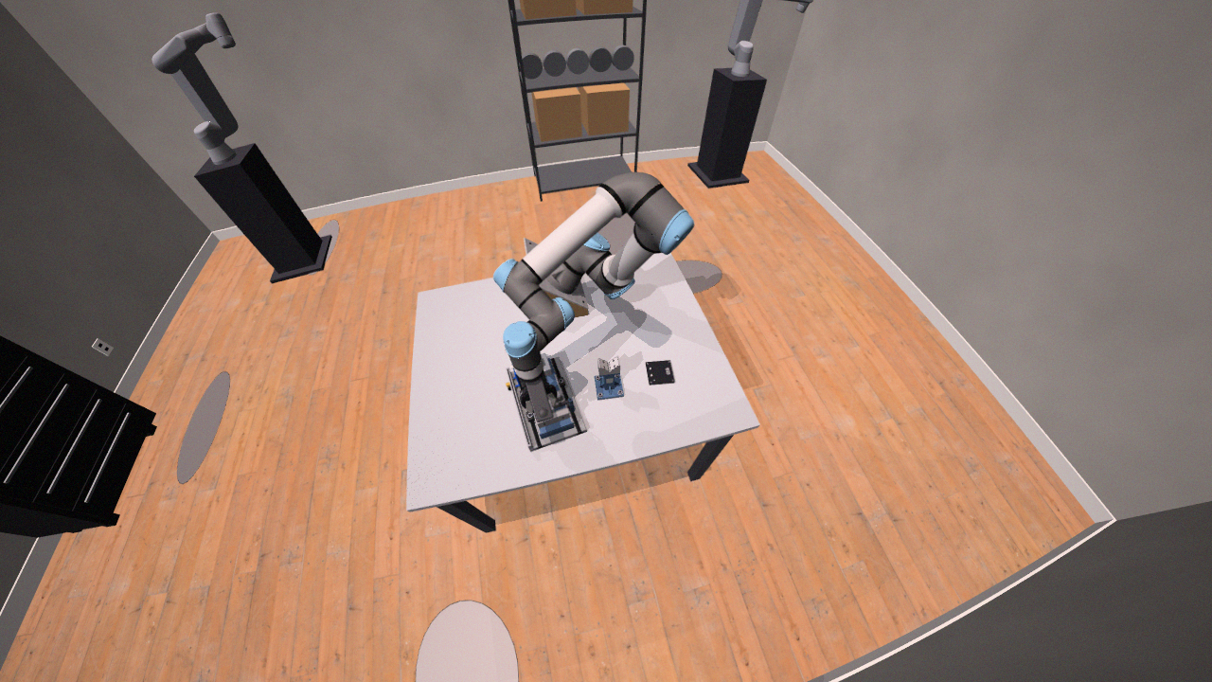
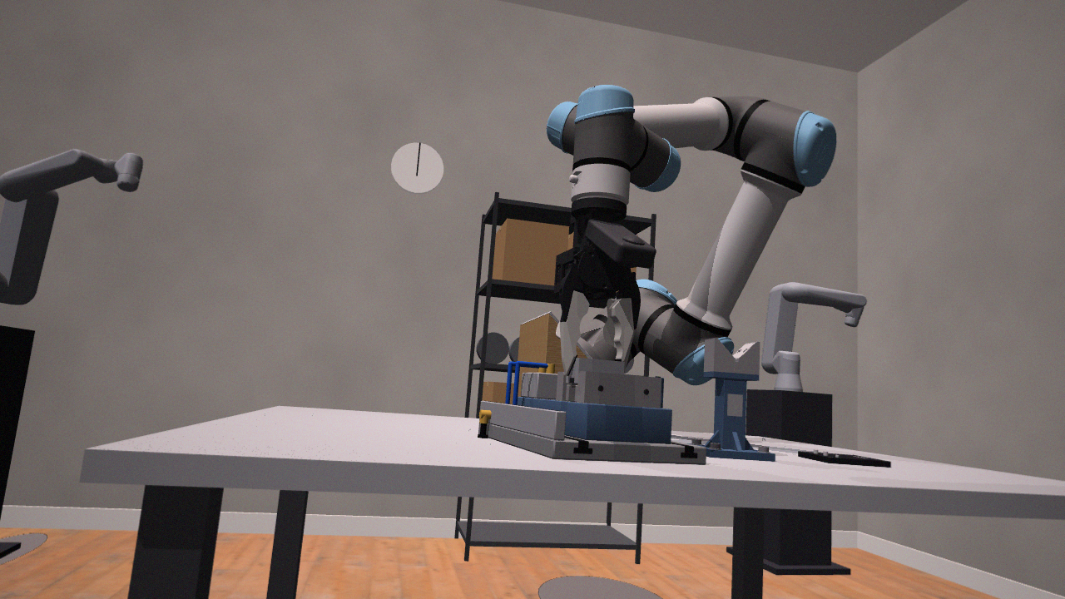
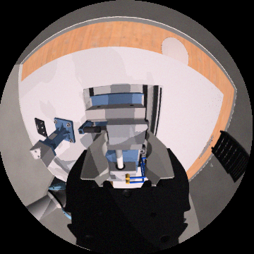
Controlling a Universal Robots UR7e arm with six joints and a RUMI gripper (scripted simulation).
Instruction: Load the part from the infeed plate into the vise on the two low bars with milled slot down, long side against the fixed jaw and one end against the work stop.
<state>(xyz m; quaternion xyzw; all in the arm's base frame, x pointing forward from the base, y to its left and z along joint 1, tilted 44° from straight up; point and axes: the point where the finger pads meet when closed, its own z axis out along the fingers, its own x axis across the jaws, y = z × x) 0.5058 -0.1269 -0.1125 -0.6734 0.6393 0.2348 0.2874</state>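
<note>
My gripper (image 2: pixel 600 363) (image 3: pixel 126 130) points down over the open vise (image 1: pixel 557 424) (image 2: pixel 617 423) (image 3: pixel 117 99) and is shut on the part. The part (image 2: pixel 600 367) (image 3: pixel 126 135), a grey block, stands above the top of the fixed jaw (image 2: pixel 617 389) (image 3: pixel 116 114), next to it. The work stop (image 3: pixel 92 130), a short dark rod, lies just left of the part's end in the wrist view. Contact with jaw or stop cannot be told. The slot, the part's underside and the low bars are hidden. The rod (image 3: pixel 120 158) of the air cylinder shows behind the part.
The V-block (image 1: pixel 608 367) (image 2: pixel 730 364) (image 3: pixel 41 152) stands on a blue post beside the vise. The black infeed plate (image 1: pixel 656 373) (image 2: pixel 844 459) (image 3: pixel 40 127) lies beyond it without the part. Blue air tubes (image 2: pixel 509 381) (image 3: pixel 144 168) rise near the cylinder.
</note>
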